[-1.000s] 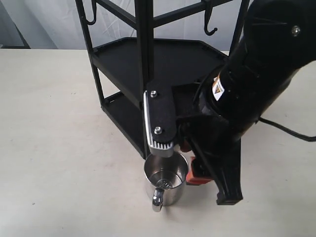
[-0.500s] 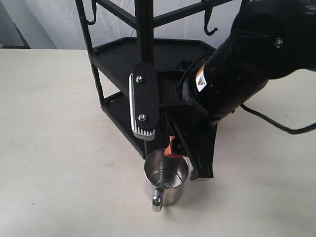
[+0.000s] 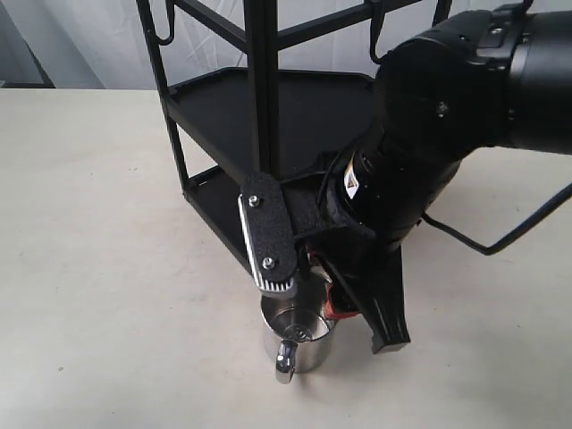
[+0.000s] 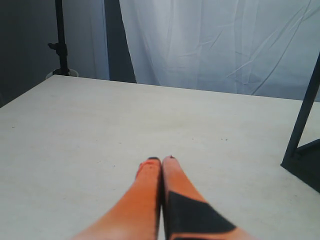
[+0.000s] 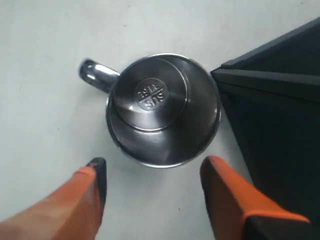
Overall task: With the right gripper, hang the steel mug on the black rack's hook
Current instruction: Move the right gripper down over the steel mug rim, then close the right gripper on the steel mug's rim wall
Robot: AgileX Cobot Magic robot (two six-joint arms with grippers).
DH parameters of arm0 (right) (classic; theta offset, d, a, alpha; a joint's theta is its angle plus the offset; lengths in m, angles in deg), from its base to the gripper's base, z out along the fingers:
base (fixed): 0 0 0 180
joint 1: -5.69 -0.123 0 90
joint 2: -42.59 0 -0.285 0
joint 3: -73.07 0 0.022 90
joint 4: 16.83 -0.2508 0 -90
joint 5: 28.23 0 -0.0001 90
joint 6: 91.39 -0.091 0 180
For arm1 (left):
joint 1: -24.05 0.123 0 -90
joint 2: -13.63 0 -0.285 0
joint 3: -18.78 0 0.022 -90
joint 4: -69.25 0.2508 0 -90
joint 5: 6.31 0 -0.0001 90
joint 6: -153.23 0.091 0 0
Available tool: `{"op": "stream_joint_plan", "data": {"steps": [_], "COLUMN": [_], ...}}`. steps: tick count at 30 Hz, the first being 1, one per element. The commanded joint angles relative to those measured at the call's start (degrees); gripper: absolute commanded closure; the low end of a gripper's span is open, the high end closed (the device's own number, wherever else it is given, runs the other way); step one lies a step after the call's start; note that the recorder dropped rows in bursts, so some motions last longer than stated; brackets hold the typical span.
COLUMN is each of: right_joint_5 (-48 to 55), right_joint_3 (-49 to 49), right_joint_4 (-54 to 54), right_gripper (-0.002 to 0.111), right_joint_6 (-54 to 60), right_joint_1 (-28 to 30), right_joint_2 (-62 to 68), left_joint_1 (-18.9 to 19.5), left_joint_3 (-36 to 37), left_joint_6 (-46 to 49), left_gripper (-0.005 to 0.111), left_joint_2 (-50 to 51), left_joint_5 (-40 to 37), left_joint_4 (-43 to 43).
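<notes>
The steel mug (image 3: 298, 342) stands upright on the table just in front of the black rack (image 3: 259, 107), its handle (image 3: 285, 363) turned away from the rack. My right gripper (image 3: 329, 313) hangs right above the mug, open, with nothing between its fingers. In the right wrist view the mug (image 5: 162, 107) lies just beyond the orange fingertips (image 5: 216, 170), which sit apart from it; the right gripper (image 5: 155, 167) does not touch it. A hook (image 3: 164, 34) hangs on the rack's upper crossbar. My left gripper (image 4: 161, 161) is shut and empty over bare table.
The rack's lower tray corner (image 5: 280, 100) is close beside the mug. A rack post (image 4: 301, 122) stands off to one side of the left gripper. A black cable (image 3: 509, 234) trails from the right arm. White curtain hangs behind the table.
The right gripper rose and shifted toward the rack, then came back down over the mug with its wrist turned. The mug has not moved.
</notes>
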Motion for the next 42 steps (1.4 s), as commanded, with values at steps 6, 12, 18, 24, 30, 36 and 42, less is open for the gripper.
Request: {"op": "stream_joint_plan", "data": {"steps": [6, 12, 18, 24, 30, 36, 42], "right_joint_5": [1.56, -1.60, -4.45, -4.59, -5.18, -5.75, -4.79], "right_joint_3": [1.40, 4.11, 4.14, 4.14, 4.14, 4.14, 4.14], "right_joint_4": [-4.12, -4.12, -4.35, -4.35, -5.02, -5.44, -5.79], "right_gripper": [0.052, 0.053, 0.053, 0.053, 0.053, 0.054, 0.088], "right_joint_6": [5.69, 7.20, 7.20, 7.20, 7.20, 7.20, 7.20], "right_joint_1": [-0.16, -0.16, -0.16, -0.16, -0.16, -0.16, -0.16], "right_joint_2": [2.08, 2.08, 4.19, 6.59, 7.66, 9.35, 9.81], "left_joint_1": [0.19, 0.19, 0.19, 0.19, 0.19, 0.19, 0.19], "left_joint_3": [0.06, 0.06, 0.06, 0.06, 0.06, 0.06, 0.06], "left_joint_6": [-0.05, -0.05, -0.05, -0.05, -0.05, -0.05, -0.05], "left_gripper": [0.105, 0.105, 0.105, 0.105, 0.105, 0.105, 0.105], "left_joint_2": [-0.16, -0.16, -0.16, -0.16, -0.16, -0.16, -0.16], "left_joint_5": [-0.14, -0.14, -0.14, -0.14, -0.14, -0.14, -0.14], "left_joint_4": [0.23, 0.23, 0.23, 0.35, 0.35, 0.35, 0.35]}}
